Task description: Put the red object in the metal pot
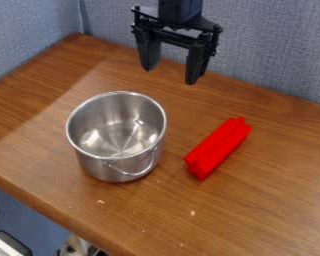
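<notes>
The gripper (174, 62) hung above the far part of the table (43, 85), pointing straight down, its two black fingers (147, 50) spread wide apart with nothing between them. It touched neither task item, and clear air separated its fingertips from the wood below. The upper part of the arm ran out of the top edge of the view, so the mounting could not be inspected.

The red object (218, 148) lay flat on the table, on the right side of the scene and nearer than the gripper. It was an elongated block set on a diagonal, one end pointing far and right, the other near and left. It rested outside the pot, close to it but not touching, with a strip of bare wood between them.

The metal pot (116, 135) stood upright on the left-centre of the table, mouth open to the top. Its polished interior showed only reflections and appeared empty, though glare on the base made that hard to confirm fully. A thin wire handle (127, 172) hung down against its near side.

The table was brown wood grain, with a pale sheen across its left-centre. Behind it stood a blue-grey fabric panel (283, 40). Dark items below the near-left table edge were too indistinct to identify.
</notes>
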